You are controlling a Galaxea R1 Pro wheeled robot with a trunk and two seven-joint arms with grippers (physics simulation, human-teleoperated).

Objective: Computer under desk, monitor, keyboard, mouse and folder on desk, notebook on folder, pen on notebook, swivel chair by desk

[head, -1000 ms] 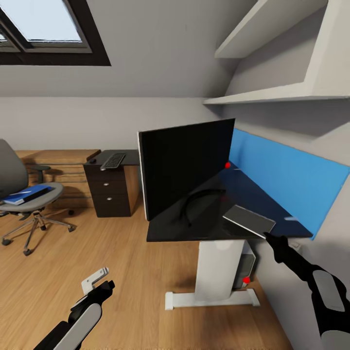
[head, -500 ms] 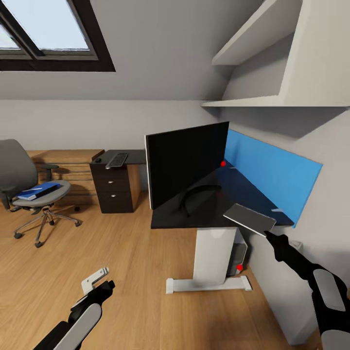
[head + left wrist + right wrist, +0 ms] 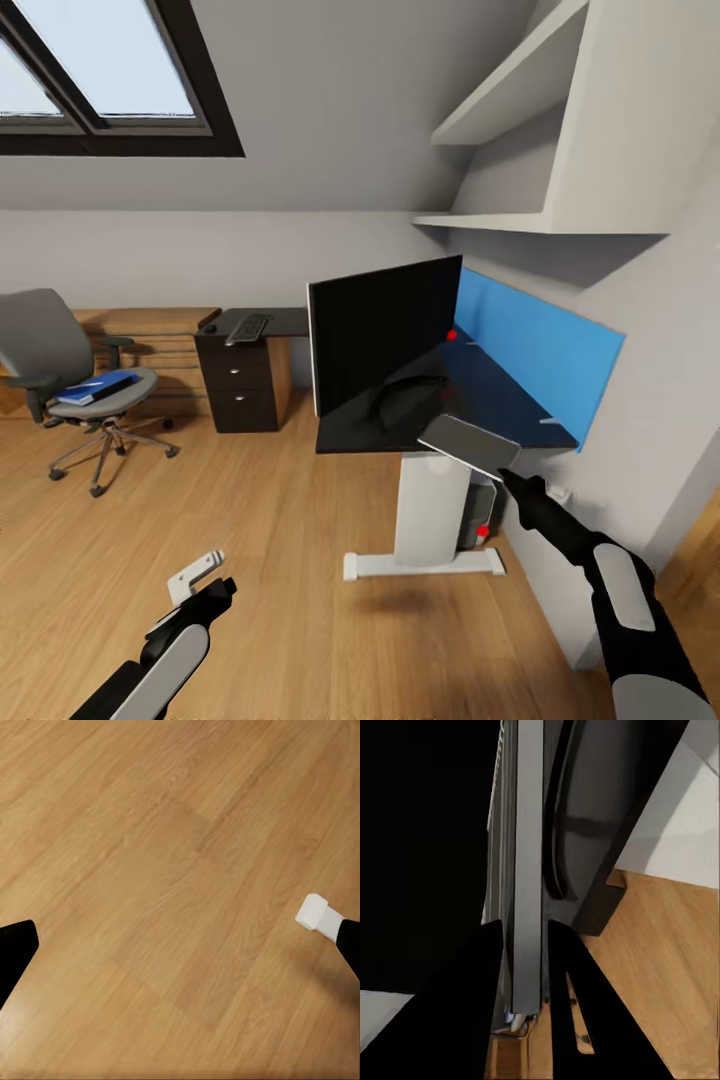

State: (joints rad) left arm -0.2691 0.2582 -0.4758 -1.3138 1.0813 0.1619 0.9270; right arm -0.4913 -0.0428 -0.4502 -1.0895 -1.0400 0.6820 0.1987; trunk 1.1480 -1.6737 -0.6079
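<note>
My right gripper (image 3: 503, 476) is shut on the notebook (image 3: 468, 445), a flat grey rectangle held in the air at the front edge of the black desk (image 3: 480, 395). In the right wrist view the fingers (image 3: 484, 967) clamp the notebook's pale edge (image 3: 529, 870). The monitor (image 3: 385, 330) stands on the desk. A thin whitish bracket sits near the blue rear panel. The computer (image 3: 482, 512) sits under the desk. The keyboard (image 3: 248, 327) and mouse (image 3: 210, 328) rest on the far desk wing. The blue folder (image 3: 98, 388) lies on the swivel chair (image 3: 55, 360). My left gripper (image 3: 200, 582) hangs open over the floor (image 3: 180, 870).
A light wooden drawer chest (image 3: 150, 340) stands against the far wall beside the dark drawer unit (image 3: 243, 385). White shelves (image 3: 530, 90) jut out above the desk, and a wall (image 3: 660, 420) closes the right side. Wooden floor stretches between me and the chair.
The whole view has shifted as the camera pulled back and turned. My right gripper, still holding the notebook, has come from over the desk top to its front edge.
</note>
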